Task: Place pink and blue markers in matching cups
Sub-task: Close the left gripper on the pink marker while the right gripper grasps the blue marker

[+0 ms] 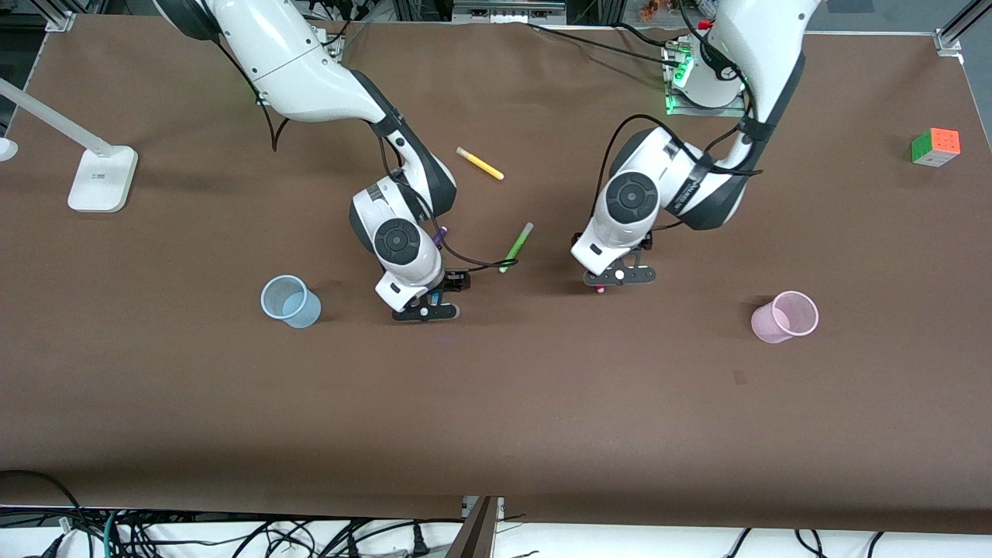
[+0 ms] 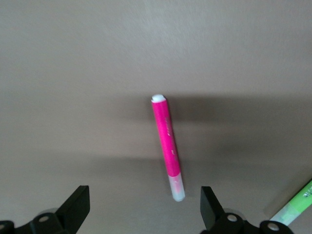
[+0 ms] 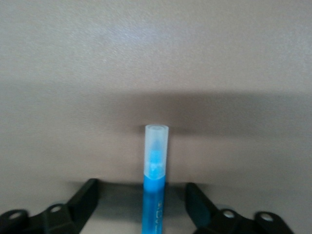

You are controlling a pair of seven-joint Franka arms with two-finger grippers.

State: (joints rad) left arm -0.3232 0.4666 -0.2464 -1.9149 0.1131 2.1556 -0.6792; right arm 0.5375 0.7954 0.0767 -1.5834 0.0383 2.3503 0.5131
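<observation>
Grasping was underway: left gripper spread over pink marker, right gripper spread astride blue marker; closing should come next.

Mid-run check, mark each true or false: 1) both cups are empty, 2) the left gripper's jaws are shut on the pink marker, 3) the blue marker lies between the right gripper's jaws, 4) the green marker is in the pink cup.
1) True: the blue cup and pink cup hold nothing.
2) False: the left gripper is open, jaws either side of the pink marker on the table.
3) True: the blue marker lies between the right gripper's jaws.
4) False: the green marker lies on the table between the arms.
</observation>
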